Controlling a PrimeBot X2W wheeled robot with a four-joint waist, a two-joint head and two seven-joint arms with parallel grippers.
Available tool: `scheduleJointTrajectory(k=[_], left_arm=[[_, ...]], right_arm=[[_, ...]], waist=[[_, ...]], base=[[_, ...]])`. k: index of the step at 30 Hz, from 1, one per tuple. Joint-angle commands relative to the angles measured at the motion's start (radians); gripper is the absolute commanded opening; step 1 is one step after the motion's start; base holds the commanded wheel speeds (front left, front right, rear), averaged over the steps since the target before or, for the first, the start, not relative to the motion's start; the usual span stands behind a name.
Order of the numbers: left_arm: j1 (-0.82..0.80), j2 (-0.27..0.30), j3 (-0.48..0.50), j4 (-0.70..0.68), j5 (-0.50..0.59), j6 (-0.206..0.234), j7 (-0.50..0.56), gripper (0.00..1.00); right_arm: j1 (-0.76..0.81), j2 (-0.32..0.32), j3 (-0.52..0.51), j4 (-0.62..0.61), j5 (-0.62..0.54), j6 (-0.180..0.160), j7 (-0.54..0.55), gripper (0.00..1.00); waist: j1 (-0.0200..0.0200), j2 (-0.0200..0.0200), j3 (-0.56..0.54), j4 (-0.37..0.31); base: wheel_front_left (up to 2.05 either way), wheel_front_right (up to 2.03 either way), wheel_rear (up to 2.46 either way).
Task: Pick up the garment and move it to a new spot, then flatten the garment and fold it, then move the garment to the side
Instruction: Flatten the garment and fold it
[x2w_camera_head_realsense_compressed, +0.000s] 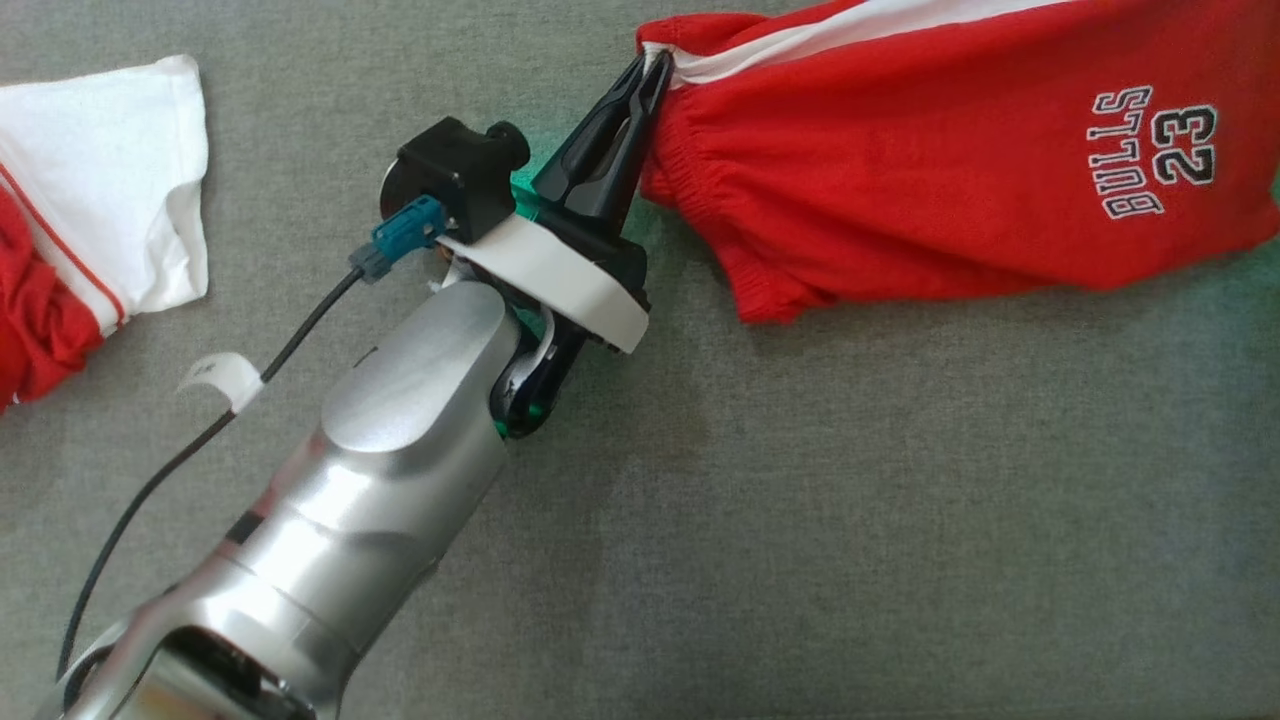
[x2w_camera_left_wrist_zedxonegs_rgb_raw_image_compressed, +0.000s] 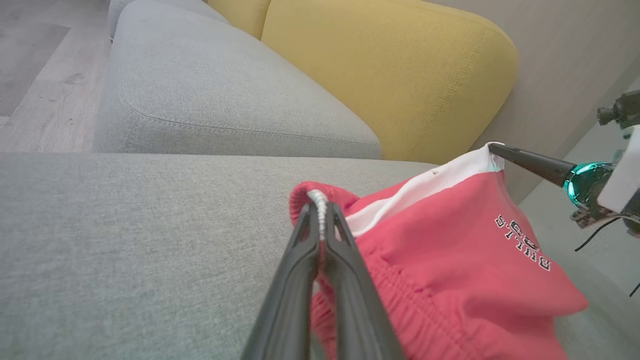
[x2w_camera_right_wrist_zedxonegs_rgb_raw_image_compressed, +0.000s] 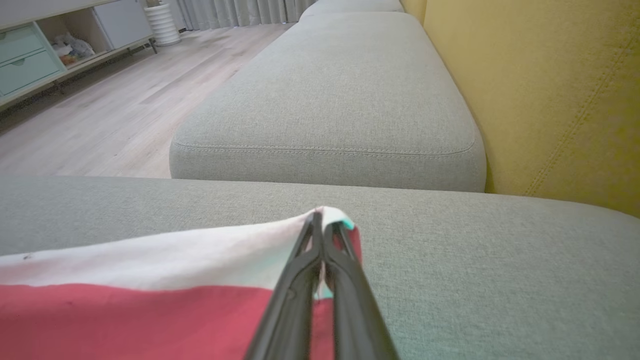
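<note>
Your left gripper (x2w_camera_head_realsense_compressed: 652, 68) sits top middle of the head frame, fingers pressed together on the elastic waistband corner of the red shorts (x2w_camera_head_realsense_compressed: 950, 180) — in the left wrist frame the white side stripe is caught right between the tips; the shorts fill the upper right of the head frame, white side stripe along the top, "BULLS 23" print near the right edge; your right gripper (x2w_camera_right_wrist_zedxonegs_rgb_raw_image_compressed: 325, 222) is clamped as well, bottom middle of its own wrist frame, pinching the white-striped corner at the other end; the fabric is stretched between both grippers over the gray sofa cushion (x2w_camera_head_realsense_compressed: 800, 520) — can't tell whether the lower edge touches it; a second red and white garment (x2w_camera_head_realsense_compressed: 110, 200) lies at the left edge of the head frame, well apart; yellow backrest (x2w_camera_left_wrist_zedxonegs_rgb_raw_image_compressed: 390, 75) at the top of the left wrist frame.
</note>
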Motion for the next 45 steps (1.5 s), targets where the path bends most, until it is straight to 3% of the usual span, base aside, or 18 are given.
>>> scheduleJointTrajectory(k=[1, 2, 3, 4, 5, 11, 15, 16, 19, 23, 30, 31, 32, 33, 37, 45], left_arm=[[-0.033, 0.005, 0.038, -0.022, 0.011, -0.006, -0.01, 0.0], [-0.033, 0.002, 0.041, -0.022, 0.013, -0.006, -0.011, 0.0], [-0.033, -0.001, 0.045, -0.022, 0.015, -0.006, -0.011, 0.05], [-0.032, -0.004, 0.052, -0.025, 0.017, -0.006, -0.012, 0.55], [-0.03, -0.006, 0.06, -0.027, 0.021, -0.006, -0.012, 1.0], [0.035, -0.022, 0.154, -0.084, 0.051, -0.003, -0.012, 1.0], [0.191, 0.009, 0.306, -0.236, 0.264, 0.101, -0.012, 1.0], [0.191, 0.009, 0.306, -0.236, 0.264, 0.101, -0.012, 1.0], [0.324, 0.009, 0.395, -0.351, 0.403, 0.193, -0.012, 1.0], [0.475, -0.003, 0.47, -0.476, 0.537, 0.258, -0.012, 1.0], [0.621, -0.03, 0.492, -0.548, 0.632, 0.258, -0.012, 1.0], [0.63, -0.033, 0.493, -0.55, 0.637, 0.257, -0.012, 1.0], [0.637, -0.035, 0.493, -0.552, 0.64, 0.256, -0.012, 1.0], [0.641, -0.037, 0.493, -0.552, 0.642, 0.253, -0.012, 1.0], [0.651, -0.041, 0.499, -0.551, 0.651, 0.251, -0.012, 1.0], [0.669, -0.044, 0.52, -0.548, 0.642, 0.227, -0.012, 1.0]], right_arm=[[-0.019, -0.013, 0.023, 0.001, 0.006, 0.007, -0.021, 0.0], [-0.03, -0.009, 0.037, 0.017, 0.009, 0.007, -0.027, 0.0], [-0.039, -0.004, 0.051, 0.032, 0.013, 0.007, -0.031, 0.39], [-0.047, 0.002, 0.063, 0.047, 0.017, 0.007, -0.036, 0.99], [-0.054, 0.007, 0.071, 0.061, 0.02, 0.007, -0.045, 1.0], [-0.026, 0.04, 0.093, 0.083, 0.043, 0.007, -0.164, 1.0], [0.078, 0.076, 0.079, 0.095, 0.03, 0.007, -0.197, 1.0], [0.078, 0.076, 0.079, 0.095, 0.03, 0.007, -0.197, 1.0], [0.136, 0.104, 0.031, 0.138, 0.002, 0.007, -0.199, 1.0], [0.177, 0.121, -0.055, 0.244, -0.062, 0.007, -0.194, 1.0], [0.194, 0.159, -0.139, 0.416, -0.087, 0.007, -0.104, 1.0], [0.194, 0.163, -0.142, 0.428, -0.082, 0.007, -0.087, 0.68], [0.193, 0.164, -0.144, 0.436, -0.08, 0.007, -0.08, 0.25], [0.192, 0.163, -0.143, 0.438, -0.081, 0.007, -0.081, 0.0], [0.194, 0.157, -0.144, 0.443, -0.081, 0.007, -0.093, 0.0], [0.229, 0.057, -0.168, 0.455, -0.131, 0.007, -0.147, 0.0]], waist=[[-0.0001, 0.0, 0.003, 0.003], [-0.0001, 0.0, 0.004, 0.003], [-0.0001, 0.0, 0.004, 0.004], [-0.0001, 0.0, 0.003, 0.005], [-0.0001, 0.0, 0.002, 0.006], [-0.0001, 0.0, -0.033, 0.012], [-0.0001, 0.0, -0.083, 0.012], [-0.0001, 0.0, -0.083, 0.012], [-0.0001, 0.0, -0.112, 0.024], [-0.0001, 0.0, -0.145, 0.063], [-0.0001, 0.0, -0.185, 0.141], [-0.0001, 0.0, -0.187, 0.148], [-0.0001, 0.0, -0.189, 0.154], [-0.0001, 0.0, -0.192, 0.159], [-0.0001, 0.0, -0.203, 0.156], [-0.0001, 0.0, -0.231, 0.089]], base=[[0.0, 0.0, 0.0], [0.0, 0.0, 0.0], [0.0, 0.0, 0.0], [0.0, 0.0, 0.0], [0.0, 0.0, 0.0], [0.0, 0.0, 0.0], [0.0, 0.0, 0.0], [0.0, 0.0, 0.0], [0.0, 0.0, 0.0], [0.0, 0.0, 0.0], [0.0, 0.0, 0.0], [0.0, 0.0, 0.0], [0.0, 0.0, 0.0], [0.0, 0.0, 0.0], [0.0, 0.0, 0.0], [0.0, 0.0, 0.0]])
